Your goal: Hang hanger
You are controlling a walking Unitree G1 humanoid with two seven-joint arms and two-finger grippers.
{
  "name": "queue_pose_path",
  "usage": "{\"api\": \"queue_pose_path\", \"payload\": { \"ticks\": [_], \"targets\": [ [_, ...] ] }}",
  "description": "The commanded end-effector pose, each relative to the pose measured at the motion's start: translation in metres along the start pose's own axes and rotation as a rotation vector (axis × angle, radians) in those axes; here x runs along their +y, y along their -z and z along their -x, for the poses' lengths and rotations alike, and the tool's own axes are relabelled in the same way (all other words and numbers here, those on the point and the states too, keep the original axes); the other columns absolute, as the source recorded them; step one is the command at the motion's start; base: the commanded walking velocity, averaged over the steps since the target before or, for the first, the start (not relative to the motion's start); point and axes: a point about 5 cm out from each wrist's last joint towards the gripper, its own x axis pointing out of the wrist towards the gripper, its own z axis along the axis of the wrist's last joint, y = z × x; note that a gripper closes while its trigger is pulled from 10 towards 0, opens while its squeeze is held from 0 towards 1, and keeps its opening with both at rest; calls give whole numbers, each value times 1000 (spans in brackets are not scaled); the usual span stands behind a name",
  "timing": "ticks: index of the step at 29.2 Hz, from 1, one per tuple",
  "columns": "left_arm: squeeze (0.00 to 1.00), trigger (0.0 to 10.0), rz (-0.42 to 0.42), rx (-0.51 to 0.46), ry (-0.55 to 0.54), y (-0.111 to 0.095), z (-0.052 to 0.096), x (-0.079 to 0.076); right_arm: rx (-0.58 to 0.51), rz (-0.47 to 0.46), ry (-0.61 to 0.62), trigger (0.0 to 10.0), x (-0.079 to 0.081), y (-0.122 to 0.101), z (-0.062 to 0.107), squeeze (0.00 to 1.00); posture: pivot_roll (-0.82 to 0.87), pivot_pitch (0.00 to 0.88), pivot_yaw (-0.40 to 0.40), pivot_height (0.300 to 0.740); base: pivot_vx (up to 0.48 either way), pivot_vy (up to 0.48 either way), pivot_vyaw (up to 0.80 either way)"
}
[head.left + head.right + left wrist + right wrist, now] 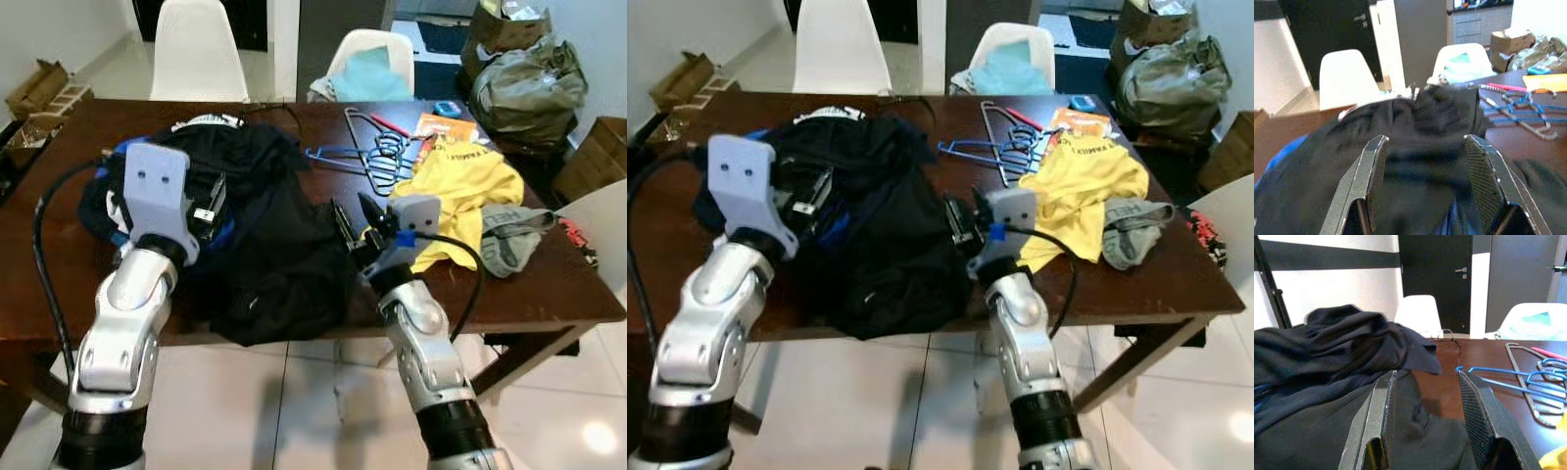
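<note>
Standing among white chairs (197, 49), the dark wooden worktop (59, 157) carried black clothing (265, 235), blue hangers (358, 157) beside a yellow shirt (465, 191) with unreadable lettering; left tool (1425, 181) and right tool (1425, 416) were both released.

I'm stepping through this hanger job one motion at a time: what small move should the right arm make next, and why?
Probably ease the right claw forward and to its right, toward the blue hangers. Its fingers are open and holding nothing, high over the edge of the black clothing, while the hangers lie untouched farther back on the table, beside the yellow shirt.
</note>
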Motion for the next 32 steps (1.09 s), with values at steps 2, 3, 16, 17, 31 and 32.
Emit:
{"api": "queue_pose_path", "payload": {
  "ticks": [2,3,16,17,31,32],
  "targets": [
    [0,10000,0,-7,-8,-4,-2,0,17,-17,18,10000,-5,4,2,0,27,124,-23,740,426,0,0],
    [0,10000,15,-5,-25,-5,-3,2,17,-17,19,10000,-5,4,2,0,27,123,-23,740,409,0,0],
    [0,10000,-102,89,-301,-26,-13,51,28,-23,0,10000,-2,6,2,0,43,121,-36,740,31,0,0],
    [0,10000,-122,100,-322,-27,-13,56,28,-21,-4,10000,-2,7,2,0,43,121,-36,740,0,0,0],
    [1000,10000,-54,252,-341,-23,-16,72,32,-25,-3,10000,-4,7,0,0,44,106,-42,740,0,0,0],
    [1000,10000,-54,252,-341,-23,-16,72,32,-25,-3,10000,-4,7,0,0,44,106,-42,740,0,0,0]
  ]
}}
